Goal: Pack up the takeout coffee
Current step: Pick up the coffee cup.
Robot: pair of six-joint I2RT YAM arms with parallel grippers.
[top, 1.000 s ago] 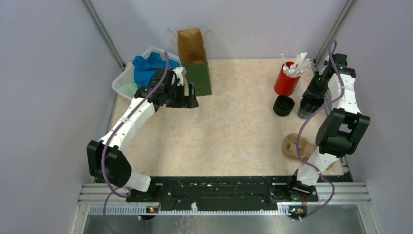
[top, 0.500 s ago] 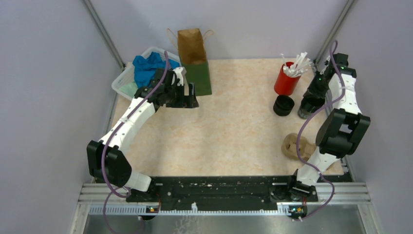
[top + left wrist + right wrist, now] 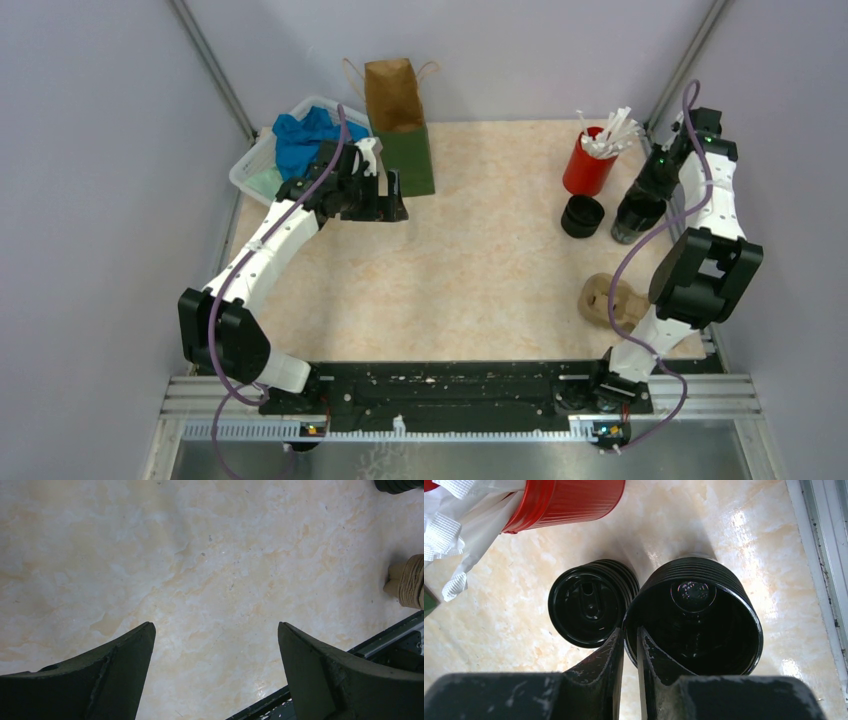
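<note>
Right tool (image 3: 629, 635): fingers drawn almost together, astride the near rim of the open black cup stack, one finger outside the wall and one inside.
Open black cup (image 3: 694, 622) stack: nested takeout coffee cups, upright on the worktop (image 3: 480, 260) near its right edge, its bottom visible from above.
Black lids: stack of takeout coffee cup lids, upright just beside the cup stack on its left; whether they touch is unclear.
Red cup (image 3: 569, 500): just beyond the two black stacks, holding white sticks (image 3: 607, 133).
Pulp carrier (image 3: 605, 298): nearer the arm bases, partly behind the right arm.
Left tool (image 3: 215, 625): fingers spread wide, holding nothing, hovering above bare worktop.
Paper bag (image 3: 395, 100): upright just beyond the left tool, mouth open.
Plastic bin (image 3: 250, 165): far left corner, holding a blue cloth (image 3: 300, 140).
</note>
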